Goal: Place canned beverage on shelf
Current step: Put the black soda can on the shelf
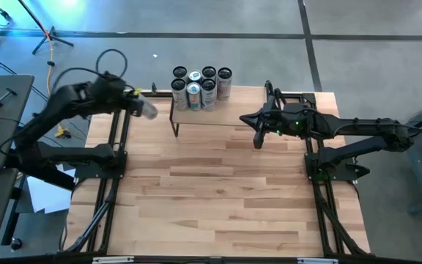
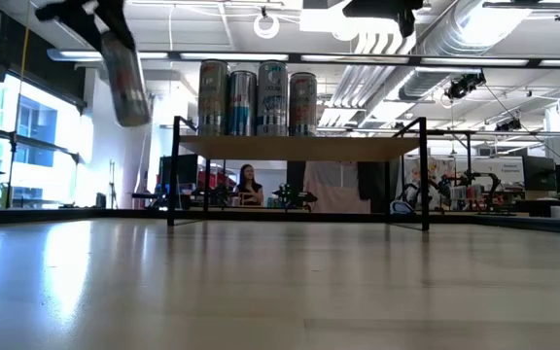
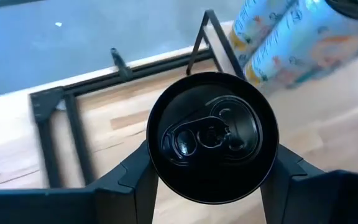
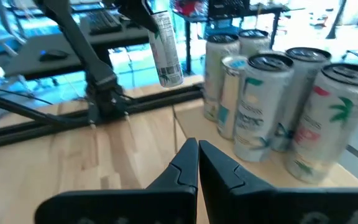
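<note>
A: From above, where is the can?
B: The slim silver beverage can is gripped in the left claw, held in the air just off the left end of the small raised light-wood shelf on black tube legs. A cluster of seven upright printed cans crowds the far left part of that shelf. The right claw hangs over the shelf's right end.

A: And from tabletop level?
B: The held can tilts, its top leaning away from the shelf, up at about the height of the standing cans, apart from them. The shelf stands at the far side of the light-wood plank tabletop. A person sits in the room beyond, seen under the shelf board.

A: The left wrist camera?
B: The can's dark lid with its pull tab fills the middle, both fingers clamped against its sides. Pale blue printed cans stand close beyond.

A: The right wrist?
B: Its claw is closed on nothing, fingertips pressed together over the shelf board, with the standing cans close by and the held can farther off, beyond the shelf's end.
</note>
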`<move>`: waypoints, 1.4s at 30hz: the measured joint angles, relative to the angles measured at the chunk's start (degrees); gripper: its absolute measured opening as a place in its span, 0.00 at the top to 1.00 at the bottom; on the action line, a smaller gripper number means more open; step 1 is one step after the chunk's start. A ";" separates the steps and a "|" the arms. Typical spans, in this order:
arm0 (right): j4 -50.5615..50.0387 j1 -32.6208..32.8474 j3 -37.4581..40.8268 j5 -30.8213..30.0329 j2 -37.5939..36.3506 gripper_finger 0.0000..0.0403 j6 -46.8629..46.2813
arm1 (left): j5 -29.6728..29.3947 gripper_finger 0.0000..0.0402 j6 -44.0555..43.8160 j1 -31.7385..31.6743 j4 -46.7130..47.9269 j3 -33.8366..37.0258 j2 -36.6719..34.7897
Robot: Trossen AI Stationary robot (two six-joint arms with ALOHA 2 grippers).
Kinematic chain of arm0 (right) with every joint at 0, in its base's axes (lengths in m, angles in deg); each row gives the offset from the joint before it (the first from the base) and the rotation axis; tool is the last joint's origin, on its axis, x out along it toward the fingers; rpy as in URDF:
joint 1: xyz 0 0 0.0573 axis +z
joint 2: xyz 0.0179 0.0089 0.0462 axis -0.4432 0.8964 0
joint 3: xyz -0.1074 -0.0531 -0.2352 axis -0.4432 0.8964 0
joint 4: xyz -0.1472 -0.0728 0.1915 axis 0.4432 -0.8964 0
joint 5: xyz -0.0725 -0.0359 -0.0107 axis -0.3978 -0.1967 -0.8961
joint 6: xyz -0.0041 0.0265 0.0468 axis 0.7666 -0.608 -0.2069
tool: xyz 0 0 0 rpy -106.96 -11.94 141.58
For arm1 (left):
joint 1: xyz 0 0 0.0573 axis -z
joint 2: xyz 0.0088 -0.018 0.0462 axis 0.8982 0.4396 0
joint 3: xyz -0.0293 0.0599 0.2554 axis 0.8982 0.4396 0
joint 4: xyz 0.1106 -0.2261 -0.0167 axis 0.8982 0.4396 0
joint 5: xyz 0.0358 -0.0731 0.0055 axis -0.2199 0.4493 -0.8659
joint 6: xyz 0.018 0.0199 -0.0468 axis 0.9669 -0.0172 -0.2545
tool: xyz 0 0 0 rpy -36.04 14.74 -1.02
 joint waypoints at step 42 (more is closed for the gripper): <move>32.07 6.86 -0.02 -4.01 -6.83 1.00 2.03 | 0.19 0.59 20.32 26.52 -16.08 -31.02 36.45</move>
